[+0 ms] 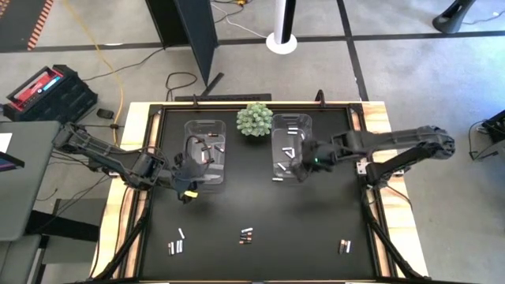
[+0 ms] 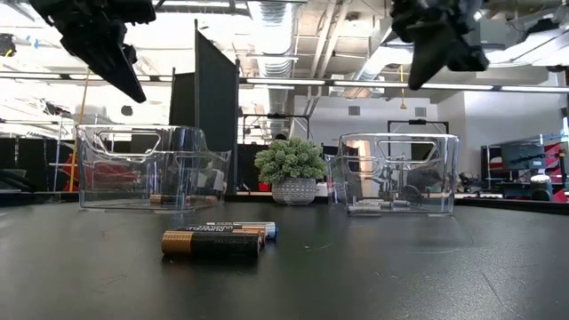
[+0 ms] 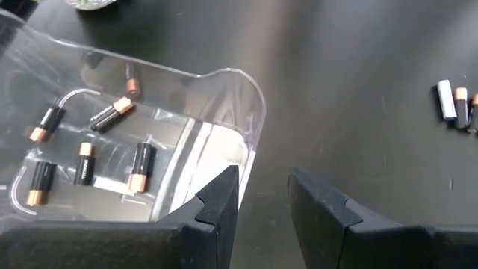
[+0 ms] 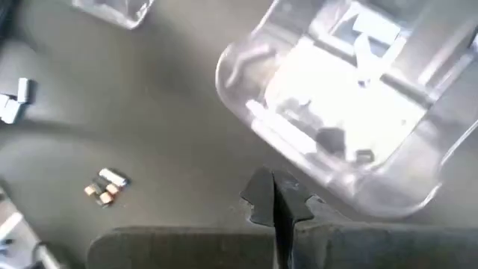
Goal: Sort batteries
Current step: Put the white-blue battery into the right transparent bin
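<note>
Black matting covers the table (image 1: 260, 205), and on it the unsorted batteries (image 1: 246, 234) are seen in small clusters near the front edge: one at the front left, one at the front middle, one at the front right. More dark, copper-ended cells lie inside the left bin (image 1: 207, 154), and pale ones inside the right bin (image 1: 290, 146).

Each cell is judged to be small, hard, smooth and fairly dense for its size; being round, it is likely to roll or squirt out if pinched near an end. Hold is best taken across the middle of the barrel, with the fingers square to its length.

No battery lies between either pair of jaws. The left gripper (image 3: 261, 196) hangs just off the near corner of the left bin, its jaws partly apart and nothing held; the loose cells are well apart from it, towards the table's front. The right gripper (image 4: 275, 196) hovers at the front edge of the right bin with its jaws closed together, empty.
</note>
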